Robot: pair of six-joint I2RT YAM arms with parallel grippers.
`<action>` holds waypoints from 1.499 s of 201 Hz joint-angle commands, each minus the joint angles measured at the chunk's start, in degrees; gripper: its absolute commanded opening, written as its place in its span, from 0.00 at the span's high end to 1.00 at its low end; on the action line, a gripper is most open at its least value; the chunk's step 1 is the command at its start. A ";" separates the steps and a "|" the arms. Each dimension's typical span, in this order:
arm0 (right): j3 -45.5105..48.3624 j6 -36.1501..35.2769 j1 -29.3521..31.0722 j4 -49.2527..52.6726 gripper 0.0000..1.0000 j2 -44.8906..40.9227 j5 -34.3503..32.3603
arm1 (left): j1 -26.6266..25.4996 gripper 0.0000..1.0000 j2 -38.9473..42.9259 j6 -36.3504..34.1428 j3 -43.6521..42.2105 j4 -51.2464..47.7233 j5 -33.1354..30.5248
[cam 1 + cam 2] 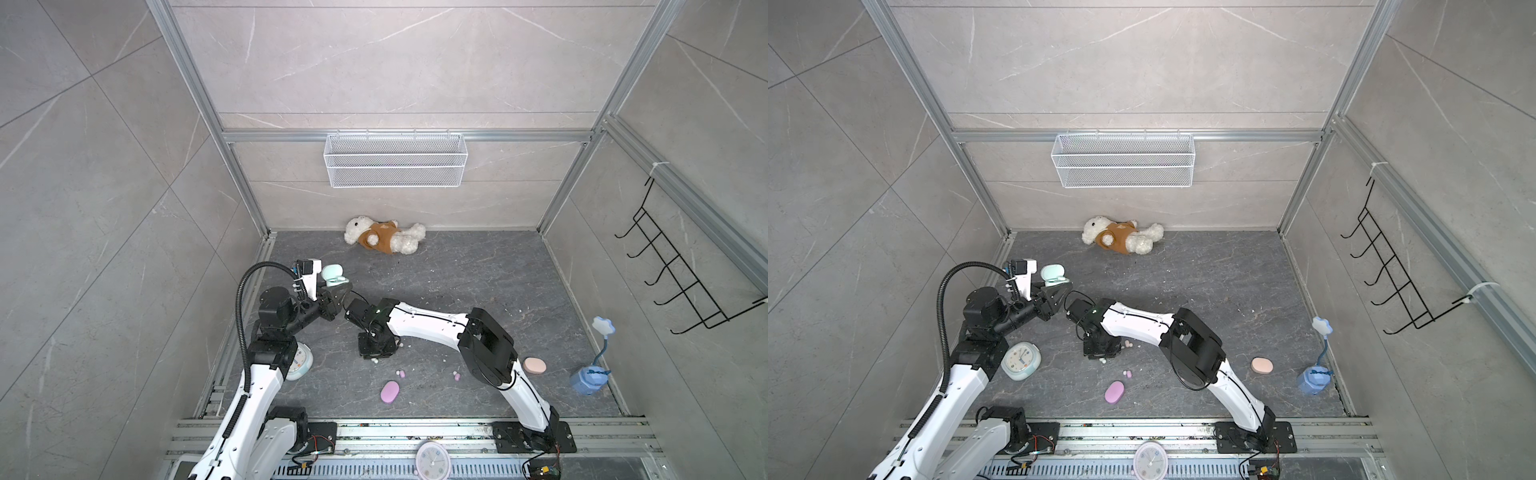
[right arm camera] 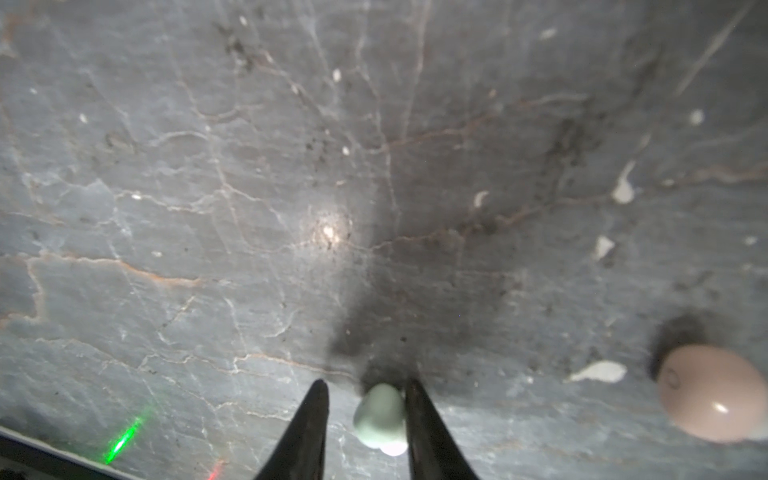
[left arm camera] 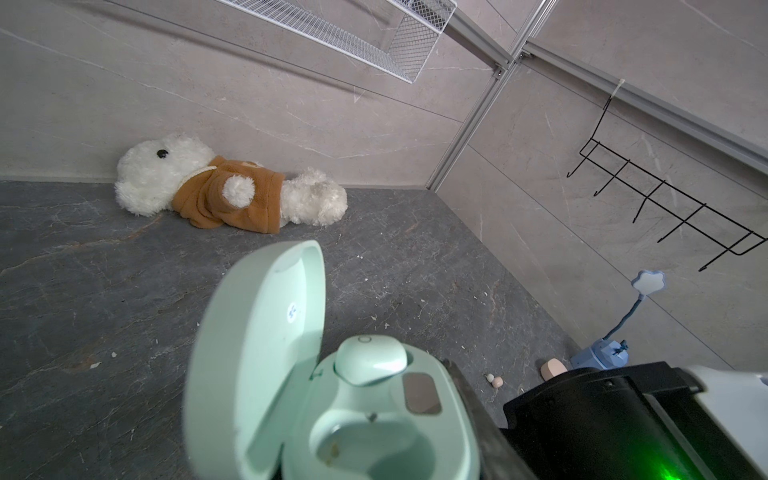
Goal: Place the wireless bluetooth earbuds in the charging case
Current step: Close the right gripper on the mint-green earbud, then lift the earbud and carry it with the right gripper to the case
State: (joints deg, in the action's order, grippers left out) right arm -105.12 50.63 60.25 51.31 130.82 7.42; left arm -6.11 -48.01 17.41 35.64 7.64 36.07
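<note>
My left gripper (image 1: 340, 287) is shut on the mint green charging case (image 1: 332, 275), held above the floor at the left with its lid open. In the left wrist view one mint earbud (image 3: 370, 360) sits in the case (image 3: 436, 432); the socket beside it (image 3: 374, 451) is empty, and a dark finger (image 3: 471, 409) presses the case's side. My right gripper (image 2: 365, 381) points down at the floor, its fingers either side of a second mint earbud (image 2: 380, 417). One finger touches that earbud and the other stands a little apart. A peach earbud (image 2: 706, 392) lies close by.
On the floor are a lilac case (image 1: 390, 391), lilac earbuds (image 1: 401, 374), another lilac earbud (image 1: 457, 376) and a peach case (image 1: 534, 365). A mint clock (image 1: 1020, 360) sits under my left arm. A teddy bear (image 1: 384, 236) lies at the back wall and a blue lamp (image 1: 590, 376) stands at the right.
</note>
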 commanded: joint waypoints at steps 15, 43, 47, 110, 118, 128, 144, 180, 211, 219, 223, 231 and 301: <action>-2.47 0.19 0.73 4.46 0.73 3.80 -1.18 | 0.20 0.83 1.25 -0.12 0.31 0.54 0.67; -3.61 -0.12 1.01 5.44 0.78 4.46 -1.43 | 0.13 0.83 1.43 -0.35 0.31 0.18 0.69; -3.73 -0.13 0.99 5.59 0.79 4.48 -1.53 | 0.13 0.83 1.45 -0.40 0.31 0.19 0.72; -0.43 -0.20 0.99 2.40 0.83 0.26 -2.90 | 0.05 0.83 1.08 -0.77 0.16 0.10 1.88; 0.55 -0.02 1.01 1.61 0.83 -0.74 -3.30 | -0.04 0.83 0.99 -0.88 0.14 0.18 2.04; 1.92 0.18 0.97 0.22 0.83 -2.53 -3.54 | -0.13 0.83 0.74 -0.96 0.05 0.31 2.31; 3.49 0.41 0.76 -1.03 0.83 -5.07 -4.16 | -0.39 0.83 0.14 -0.89 0.08 0.51 2.89; 9.58 1.28 -0.26 -4.94 0.83 -11.84 -4.10 | -1.29 0.82 -1.17 -1.03 0.05 1.49 4.40; 15.83 1.84 -1.90 -8.54 0.84 -19.00 -2.75 | -5.11 0.82 -3.10 -3.49 0.66 0.80 3.81; 17.79 1.97 -2.51 -9.68 0.84 -21.33 -2.30 | -6.10 0.82 -3.76 -3.76 0.91 0.80 3.65; 18.86 2.12 -2.80 -10.32 0.84 -22.32 -2.04 | -6.59 0.81 -4.09 -4.06 1.07 0.80 3.63; 20.74 2.36 -3.43 -11.42 0.84 -24.85 -1.57 | -7.56 0.81 -4.64 -4.53 1.34 0.87 3.42; 31.59 3.76 -10.61 -15.04 0.84 -45.66 2.97 | -17.21 0.82 -13.06 -8.21 4.89 6.99 2.07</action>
State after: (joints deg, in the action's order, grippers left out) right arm -75.53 53.19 51.62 37.69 91.26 8.19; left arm -20.60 -58.78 12.69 36.58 8.62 37.95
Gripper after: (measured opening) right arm 0.163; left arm 0.415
